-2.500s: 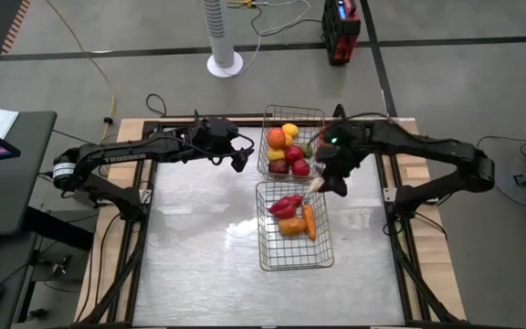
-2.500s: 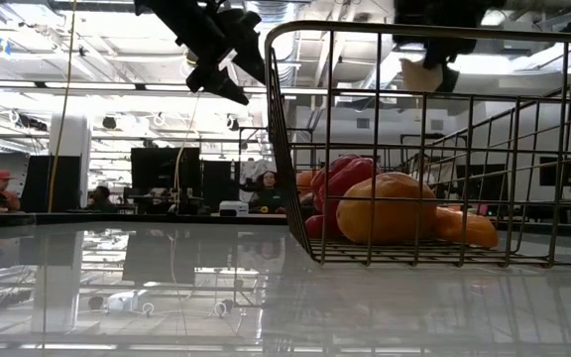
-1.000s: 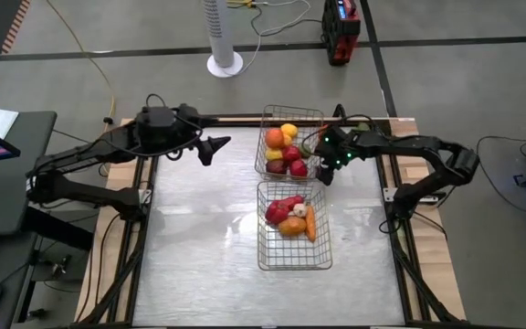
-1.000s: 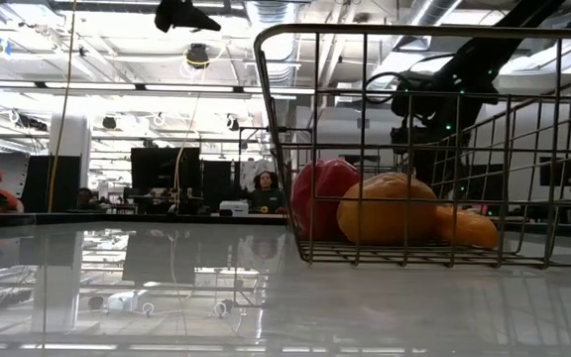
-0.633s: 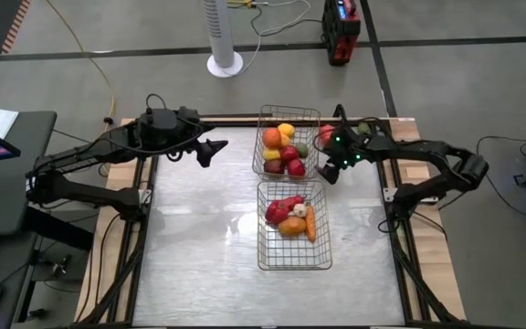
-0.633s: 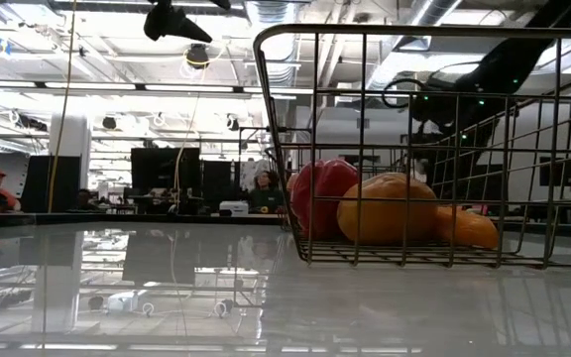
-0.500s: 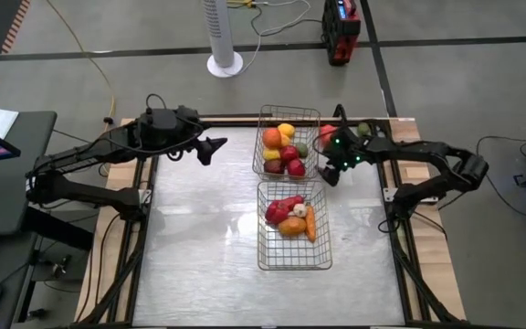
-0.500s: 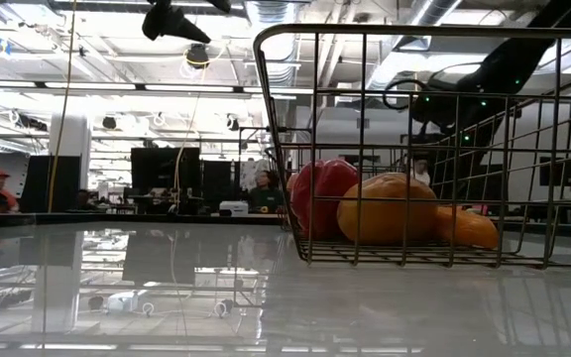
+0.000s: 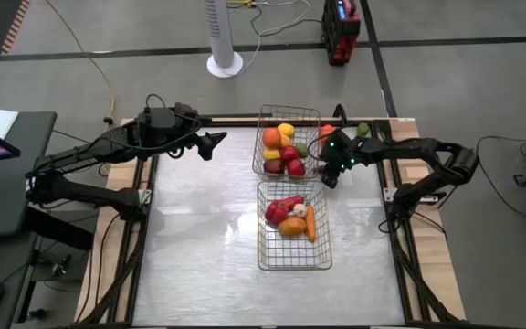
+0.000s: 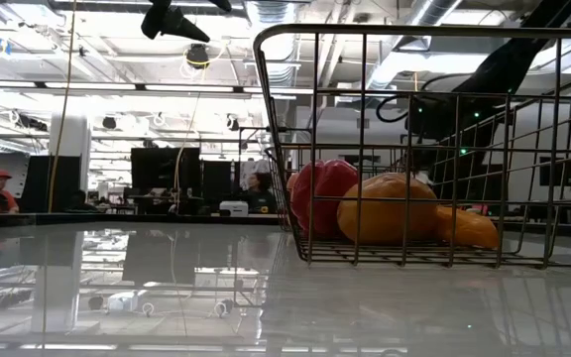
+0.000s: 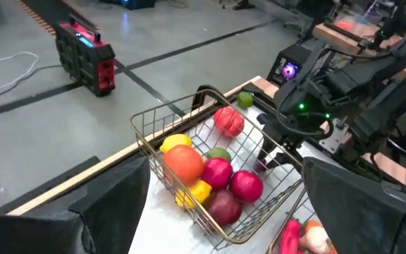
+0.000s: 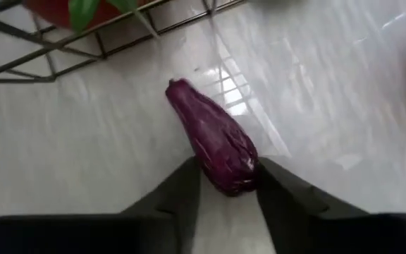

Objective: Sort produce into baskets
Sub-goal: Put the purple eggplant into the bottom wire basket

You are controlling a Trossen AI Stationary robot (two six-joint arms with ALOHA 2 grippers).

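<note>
Purple elongated eggplant point(image 12: 213, 137) lying on glossy white table point(image 9: 199, 247), just beside far silver wire-mesh basket point(image 9: 270, 117). Right gripper point(image 12: 224, 189) straddling it, fingers spread, not clenched. You're closing squarely mid-body, down beside the rim. Left gripper point(image 9: 215, 141) waiting, released.

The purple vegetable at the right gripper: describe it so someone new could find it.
Start at the far basket of round fruit. Just off its right side, on the bare table, the right gripper brackets it: a dark purple, elongated eggplant, the only purple piece.
</note>
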